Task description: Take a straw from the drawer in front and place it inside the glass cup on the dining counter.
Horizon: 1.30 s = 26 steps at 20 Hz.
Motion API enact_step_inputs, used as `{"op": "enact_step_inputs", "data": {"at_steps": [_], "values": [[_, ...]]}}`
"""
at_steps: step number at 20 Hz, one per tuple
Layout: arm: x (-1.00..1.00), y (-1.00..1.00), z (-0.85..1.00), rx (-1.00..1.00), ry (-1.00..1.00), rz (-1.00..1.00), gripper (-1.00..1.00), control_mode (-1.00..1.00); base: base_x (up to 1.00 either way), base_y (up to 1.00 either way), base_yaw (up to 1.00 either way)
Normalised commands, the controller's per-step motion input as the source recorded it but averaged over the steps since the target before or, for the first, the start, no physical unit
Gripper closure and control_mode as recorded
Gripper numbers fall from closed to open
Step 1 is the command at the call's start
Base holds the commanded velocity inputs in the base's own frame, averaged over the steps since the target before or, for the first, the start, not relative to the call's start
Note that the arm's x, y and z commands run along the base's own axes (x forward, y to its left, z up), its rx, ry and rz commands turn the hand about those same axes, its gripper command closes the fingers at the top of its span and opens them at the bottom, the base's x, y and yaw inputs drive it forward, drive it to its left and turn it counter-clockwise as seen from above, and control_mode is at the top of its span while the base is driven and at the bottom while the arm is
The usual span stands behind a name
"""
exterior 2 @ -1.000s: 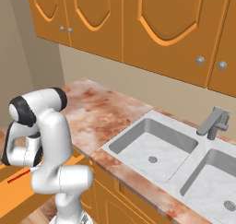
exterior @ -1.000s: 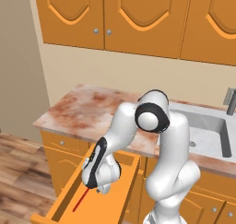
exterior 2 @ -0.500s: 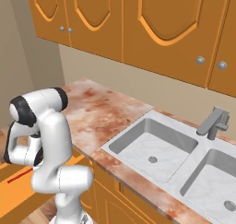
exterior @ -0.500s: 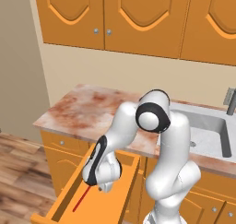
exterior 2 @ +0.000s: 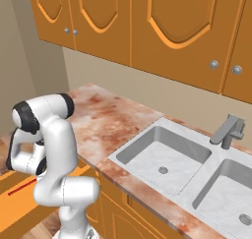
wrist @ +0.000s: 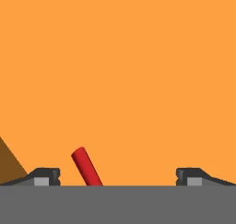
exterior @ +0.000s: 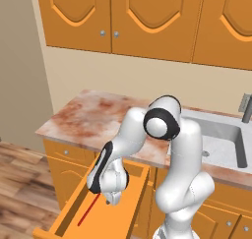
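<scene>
The drawer [exterior: 66, 218] stands pulled out at the lower left, orange inside [wrist: 138, 71]. The straw [exterior: 87, 211] lies on its floor as a thin red stick, also seen as the straw [exterior 2: 22, 187] left of the arm. My gripper [exterior: 110, 199] points down into the drawer, just right of the straw's far end. In the hand view the gripper [wrist: 117, 177] is open, and the straw's end [wrist: 86, 167] lies between the fingertips [wrist: 44, 176], nearer the left one, untouched. The glass cup and the dining counter are out of view.
A marble countertop [exterior: 93, 117] runs behind the drawer, with a double sink [exterior 2: 165, 157] and faucet [exterior 2: 227, 131] to the right. Orange wall cabinets [exterior: 123, 16] hang above. The drawer's right wall [exterior: 134, 203] stands close beside my hand.
The hand has shifted slightly up and back toward the cabinet. The jaws remain wide apart and the straw lies where it was.
</scene>
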Motion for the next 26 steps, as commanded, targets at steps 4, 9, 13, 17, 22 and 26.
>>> {"op": "enact_step_inputs", "data": {"at_steps": [4, 9, 13, 17, 22, 26], "values": [[0.01, 0.00, -0.12, 0.00, 0.13, 0.00, -1.00, -1.00, 0.00, 0.00, 0.00], [0.01, 0.00, -0.08, 0.00, 0.11, 0.00, -1.00, -1.00, 0.00, 0.00, 0.00], [0.00, 0.08, 0.00, 0.00, 0.06, 0.00, -1.00, -1.00, 0.00, 0.00, 0.00], [0.00, 0.16, 0.00, 0.00, 0.03, 0.00, -1.00, -1.00, 0.00, 0.00, 0.00], [0.00, 0.28, 0.00, 0.00, 0.00, -0.02, -1.00, -1.00, 0.00, 0.00, 0.00], [0.00, 0.20, -0.02, 0.00, 0.00, -0.04, -1.00, -1.00, 0.00, 0.00, 0.00]]}}
